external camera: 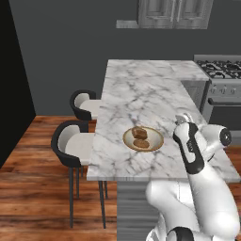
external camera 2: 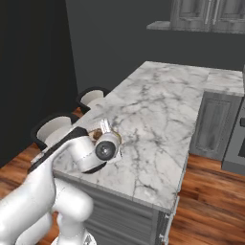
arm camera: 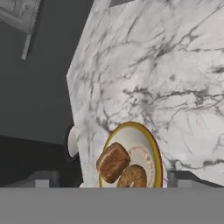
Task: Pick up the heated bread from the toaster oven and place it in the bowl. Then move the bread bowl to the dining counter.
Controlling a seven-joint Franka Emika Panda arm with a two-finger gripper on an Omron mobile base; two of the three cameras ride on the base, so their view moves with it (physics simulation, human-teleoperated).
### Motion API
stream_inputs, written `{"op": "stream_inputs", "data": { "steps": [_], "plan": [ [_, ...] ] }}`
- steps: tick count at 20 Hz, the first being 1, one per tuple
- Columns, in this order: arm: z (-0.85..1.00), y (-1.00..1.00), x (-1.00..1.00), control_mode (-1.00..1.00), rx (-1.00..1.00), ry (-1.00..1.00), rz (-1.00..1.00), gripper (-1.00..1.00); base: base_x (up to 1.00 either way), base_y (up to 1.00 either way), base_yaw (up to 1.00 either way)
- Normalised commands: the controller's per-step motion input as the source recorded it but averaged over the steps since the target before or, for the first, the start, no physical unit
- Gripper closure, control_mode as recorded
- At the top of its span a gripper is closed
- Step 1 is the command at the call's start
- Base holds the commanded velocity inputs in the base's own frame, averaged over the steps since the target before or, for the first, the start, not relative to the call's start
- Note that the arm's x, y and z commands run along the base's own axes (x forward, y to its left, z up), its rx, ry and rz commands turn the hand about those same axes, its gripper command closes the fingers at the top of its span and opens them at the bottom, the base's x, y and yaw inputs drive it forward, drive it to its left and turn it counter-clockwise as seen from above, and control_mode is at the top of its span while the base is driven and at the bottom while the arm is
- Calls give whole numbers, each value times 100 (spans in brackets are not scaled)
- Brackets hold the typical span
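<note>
One heated bread (arm camera: 113,162), a chunky golden-brown roll, lies in the bowl (arm camera: 151,144) at the lower middle of the hand view, touching one flatter, darker oval bread piece (arm camera: 132,176) beside it. In the left base view the same pair shows as the heated bread (external camera: 138,132) above the oval bread piece (external camera: 141,143), both inside the single tan-gold bowl (external camera: 156,144) just below the frame's centre. The bowl stands on the dining counter (external camera: 141,94), one long white marble slab with grey veins, near its lower edge in the frame.

The hand (external camera: 184,118) hangs just right of the bowl, apart from it, holding nothing; whether its fingers are spread or closed I cannot tell. In the right base view the hand (external camera 2: 105,128) sits at centre left over the counter (external camera 2: 158,119), with the arm covering most of the bowl.

Two black-and-white stools (external camera: 75,143) stand at the counter's left edge. One steel range (external camera: 221,87) fills the upper right of the left base view.
</note>
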Motion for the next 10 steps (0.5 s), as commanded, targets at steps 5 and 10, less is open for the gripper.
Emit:
{"op": "stream_inputs", "data": {
  "steps": [5, 10],
  "plan": [
    [100, -2, -90, -100, 0, -25, -8, -100, 0, 0, 0],
    [60, 4, -63, -100, 0, -31, 0, -100, 0, 0, 0]
  ]
}}
